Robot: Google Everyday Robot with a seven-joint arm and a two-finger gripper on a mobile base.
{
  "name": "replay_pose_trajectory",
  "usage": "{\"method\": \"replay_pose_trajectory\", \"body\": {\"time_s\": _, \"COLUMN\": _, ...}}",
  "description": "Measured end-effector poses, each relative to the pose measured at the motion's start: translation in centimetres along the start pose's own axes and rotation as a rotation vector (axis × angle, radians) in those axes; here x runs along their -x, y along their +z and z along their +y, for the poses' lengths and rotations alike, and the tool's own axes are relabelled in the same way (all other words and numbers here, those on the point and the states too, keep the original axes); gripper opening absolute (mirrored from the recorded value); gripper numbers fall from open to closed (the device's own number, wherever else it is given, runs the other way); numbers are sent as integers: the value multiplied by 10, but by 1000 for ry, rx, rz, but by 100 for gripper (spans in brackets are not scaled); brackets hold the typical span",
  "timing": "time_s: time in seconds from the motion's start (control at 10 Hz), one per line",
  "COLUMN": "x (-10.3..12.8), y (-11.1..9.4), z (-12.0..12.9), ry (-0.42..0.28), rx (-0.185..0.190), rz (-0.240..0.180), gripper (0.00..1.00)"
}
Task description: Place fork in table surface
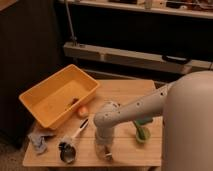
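Fork, taken here to be the pale glint at the tip of the pincer; it is too small to confirm, and no other silver sliver can be picked out. The pincer points down, low over the front part of the tabletop, between the black-and-white utensil on one side and a green object on the other. Whether the pincer is apart or clamped on the fork cannot be told. The yellow bin stands well to the side and a grey cloth lies by the front corner. The step in hand appears to be the pick-up. To do the later set-down well, the fork should come to rest flat on the bare planks before release, not be dropped from height, since a slender metal piece is likely to bounce or skid. The spot lies near the front edge, so release slightly inboard is safer. Withdrawal is best made straight up, so that the fork is not dragged toward the utensil.
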Motion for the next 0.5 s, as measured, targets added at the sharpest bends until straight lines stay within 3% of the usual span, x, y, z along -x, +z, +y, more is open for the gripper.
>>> {"method": "replay_pose_trajectory", "body": {"time_s": 0.3, "x": -3, "y": 3, "z": -7, "ry": 14, "rx": -10, "rz": 12, "gripper": 23}}
{"method": "replay_pose_trajectory", "body": {"time_s": 0.5, "x": 0, "y": 4, "z": -6, "ry": 36, "rx": -16, "rz": 17, "gripper": 18}}
